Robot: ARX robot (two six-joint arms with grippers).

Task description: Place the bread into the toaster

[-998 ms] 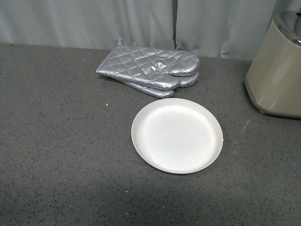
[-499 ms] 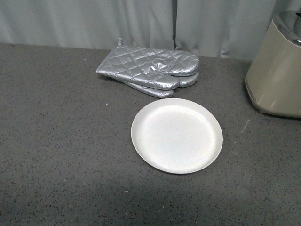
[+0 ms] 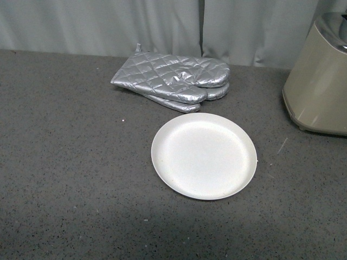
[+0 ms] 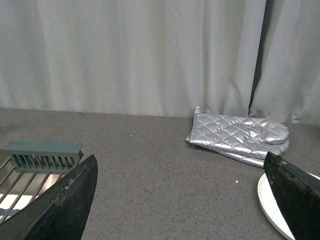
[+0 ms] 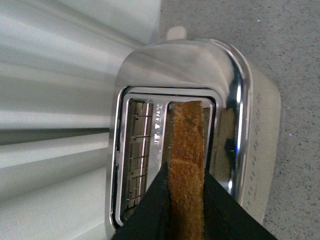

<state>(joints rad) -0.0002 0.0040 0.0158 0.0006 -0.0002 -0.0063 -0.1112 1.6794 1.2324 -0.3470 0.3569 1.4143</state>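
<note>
- Front view: a round white plate (image 3: 204, 156) sits on the gray table (image 3: 65, 162) with nothing on it.
- Two shiny silver mitts (image 3: 173, 80) lie stacked just behind the plate, close to a pale curtain (image 3: 108, 24).
- Part of the toaster (image 3: 320, 81) shows at the right edge, well apart from the plate. It is beige with a shiny top.
- No arm shows in this view.
- Left wrist view: the left gripper (image 4: 182, 200) has its two dark fingers (image 4: 60, 207) spread far apart, with nothing between them.
- It hangs above the table. The mitts (image 4: 240, 136) lie farther off by the curtain (image 4: 125, 55), and the plate's rim (image 4: 270, 202) peeks in next to one finger.
- A green and metal rack (image 4: 35, 162) sits at the table's other side.
- Right wrist view: the right gripper (image 5: 186, 210) pinches the bread (image 5: 187, 165) between its two dark fingers (image 5: 150, 212), squeezing both flat sides.
- The bread stands on its edge, brown crust facing the camera.
- It is right over the toaster (image 5: 200, 125), lined up with one of the two slots. I cannot tell how far down it goes.
- The other slot beside it shows only wires.
</note>
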